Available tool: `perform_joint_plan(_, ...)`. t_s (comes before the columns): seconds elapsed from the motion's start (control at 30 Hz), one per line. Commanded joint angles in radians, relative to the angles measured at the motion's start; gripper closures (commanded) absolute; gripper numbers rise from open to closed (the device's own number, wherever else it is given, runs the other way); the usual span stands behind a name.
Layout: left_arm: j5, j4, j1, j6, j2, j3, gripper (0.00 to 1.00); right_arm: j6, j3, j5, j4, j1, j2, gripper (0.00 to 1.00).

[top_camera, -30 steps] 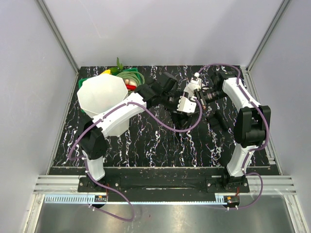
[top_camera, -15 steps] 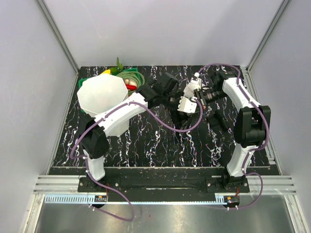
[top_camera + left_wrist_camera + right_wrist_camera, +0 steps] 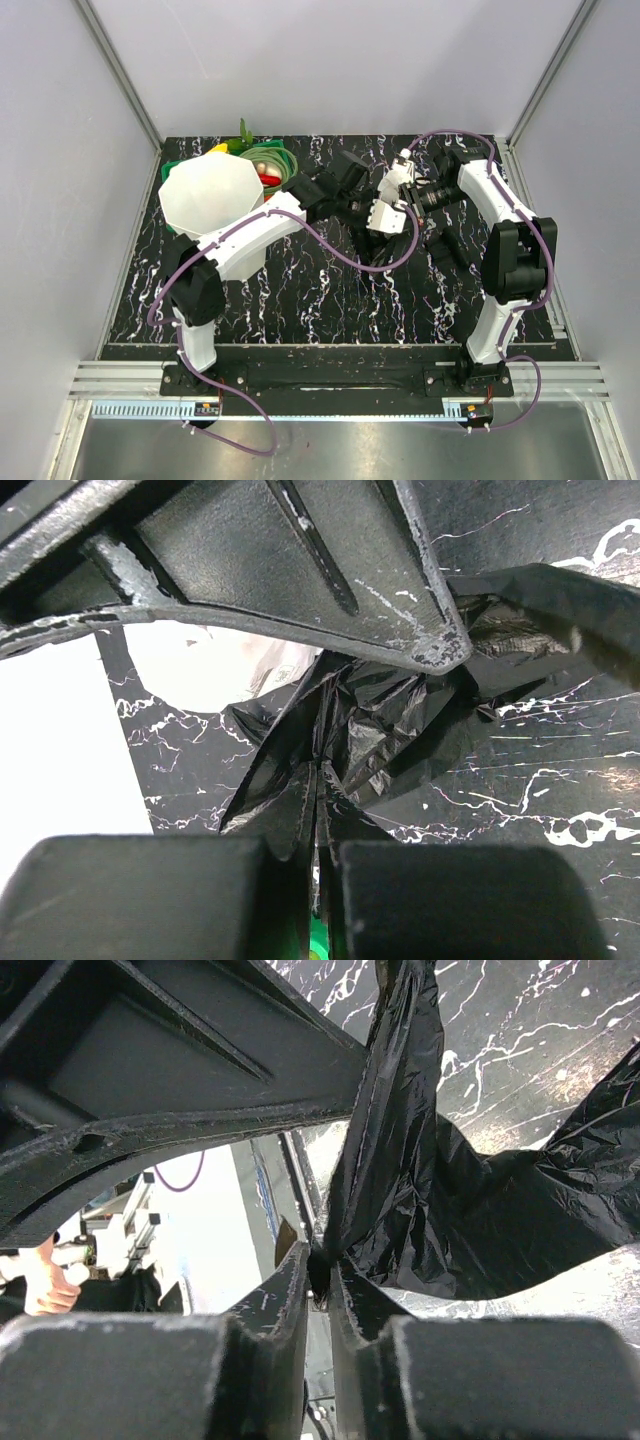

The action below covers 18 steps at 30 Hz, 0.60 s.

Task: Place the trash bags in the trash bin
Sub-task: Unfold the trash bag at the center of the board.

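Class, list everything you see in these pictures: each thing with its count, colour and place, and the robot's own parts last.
table: one, black with white veins, under everything.
bin: one, white, left rear.
basket: one, green, behind the bin, to its right.
toy vegetables: several, mixed colours, in the basket.
trash bag: one, black, mid-table, right of the basket.
left gripper: one, black, shut on the trash bag.
right gripper: one, black, shut on the trash bag.

L gripper [image 3: 348,198] & R gripper [image 3: 378,225] close together over mid table [image 3: 300,300], black trash bags [image 3: 372,250] bunched by them, white trash bin [image 3: 208,200] rear-L, green basket [image 3: 278,160] just behind.
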Motion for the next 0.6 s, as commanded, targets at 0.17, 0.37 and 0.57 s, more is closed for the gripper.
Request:
perform_joint_plan(0.17, -0.036, -0.035, -0.028, -0.008, -0.068, -0.025, 1.00, 0.011, 0.042, -0.023, -0.104, -0.005, -0.035, 0.59)
perform_joint_plan(0.37, -0.036, -0.043, -0.035, -0.022, -0.085, -0.032, 1.00, 0.156, 0.085, 0.018, -0.001, -0.005, -0.031, 0.59)
perform_joint_plan(0.57, -0.043, -0.052, -0.046, -0.020, -0.092, -0.037, 1.00, 0.240, 0.149, 0.072, 0.045, -0.003, 0.000, 0.55)
